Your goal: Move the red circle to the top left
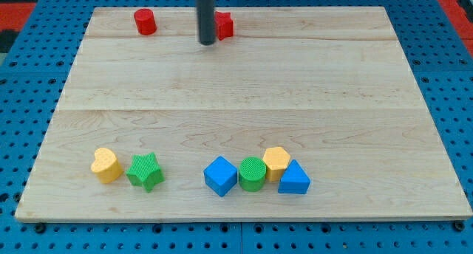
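The red circle (145, 22) is a short red cylinder near the top edge of the wooden board (244, 84), left of centre. My tip (207, 42) is the lower end of the dark rod at the top centre. It stands to the right of the red circle, with a clear gap between them. A second red block (224, 25), of a shape I cannot make out, sits just right of the rod and is partly hidden by it.
Near the view's bottom lie a yellow heart (106, 165) and a green star (145, 171) on the left, then a blue cube (220, 176), a green cylinder (252, 173), a yellow hexagon (276, 160) and a blue triangle (294, 179). Blue pegboard surrounds the board.
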### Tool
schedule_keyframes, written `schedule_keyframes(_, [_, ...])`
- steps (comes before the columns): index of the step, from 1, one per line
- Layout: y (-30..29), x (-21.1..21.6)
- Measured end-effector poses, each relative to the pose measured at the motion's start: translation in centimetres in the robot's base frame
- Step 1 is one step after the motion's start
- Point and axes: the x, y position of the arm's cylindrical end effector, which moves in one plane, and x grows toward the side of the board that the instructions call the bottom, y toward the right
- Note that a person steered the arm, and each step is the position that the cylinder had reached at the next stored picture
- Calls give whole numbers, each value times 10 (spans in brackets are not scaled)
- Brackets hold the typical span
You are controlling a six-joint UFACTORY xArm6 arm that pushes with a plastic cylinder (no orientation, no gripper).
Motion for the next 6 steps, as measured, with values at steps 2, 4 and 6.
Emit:
schedule_keyframes(2, [42, -15])
schedule_keyframes(4, [-81, -37])
schedule_keyframes(6, [-146, -40])
